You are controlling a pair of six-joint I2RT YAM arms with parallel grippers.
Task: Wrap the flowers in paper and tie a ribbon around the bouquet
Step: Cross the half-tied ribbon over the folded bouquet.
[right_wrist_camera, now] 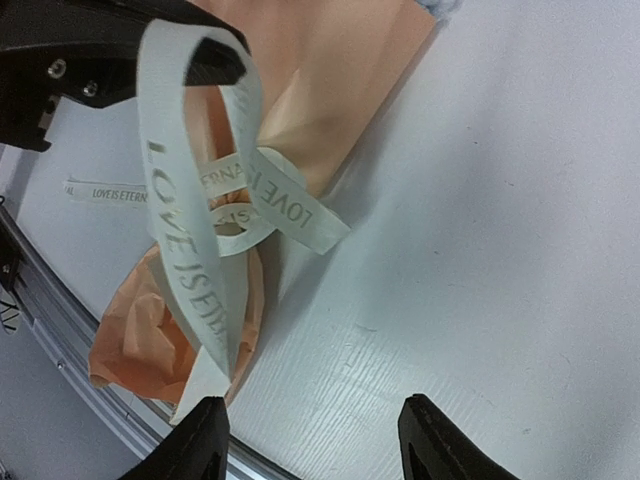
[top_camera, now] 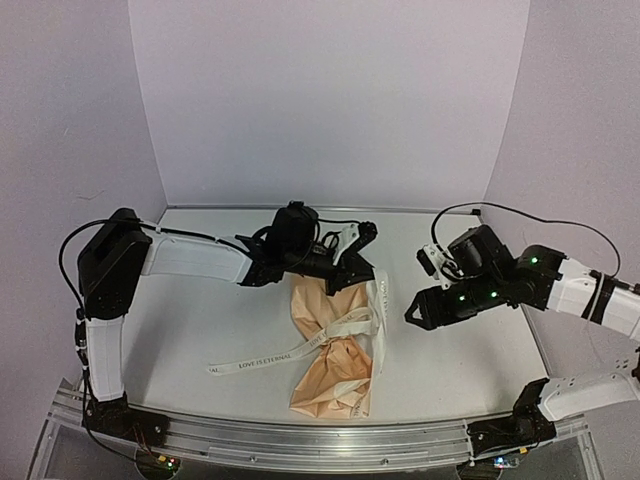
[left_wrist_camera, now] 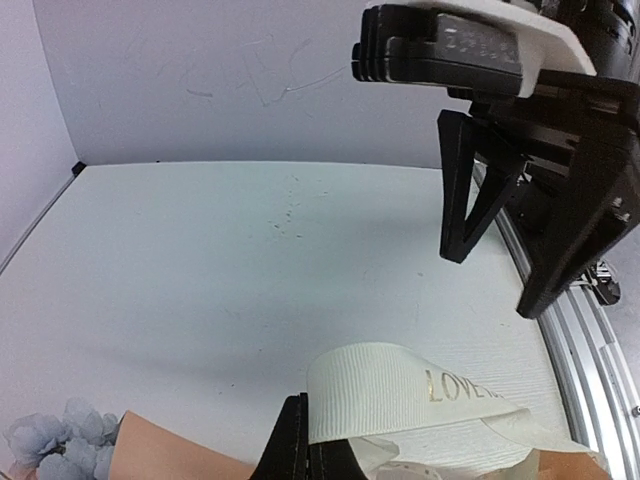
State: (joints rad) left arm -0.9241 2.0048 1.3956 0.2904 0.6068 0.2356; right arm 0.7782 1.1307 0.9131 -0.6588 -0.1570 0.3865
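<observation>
The bouquet [top_camera: 330, 365] lies in the middle of the table, its peach-tan paper [right_wrist_camera: 330, 90] cinched by the cream ribbon [top_camera: 300, 350], which is knotted around it. One ribbon tail trails left across the table. My left gripper [top_camera: 358, 275] is shut on a ribbon loop [left_wrist_camera: 400, 385] raised over the bouquet's upper end; its fingers [left_wrist_camera: 296, 440] pinch the loop's edge. Pale blue flowers [left_wrist_camera: 60, 445] peek out at the paper's top. My right gripper [top_camera: 412, 315] hovers just right of the bouquet, open and holding nothing, with the loop [right_wrist_camera: 190, 250] ahead of its fingertips [right_wrist_camera: 205, 440].
White walls enclose the table at the back and on both sides. An aluminium rail [top_camera: 300, 440] runs along the near edge, just below the bouquet's lower end. The right gripper's black fingers [left_wrist_camera: 520, 230] hang close in front of the left wrist camera.
</observation>
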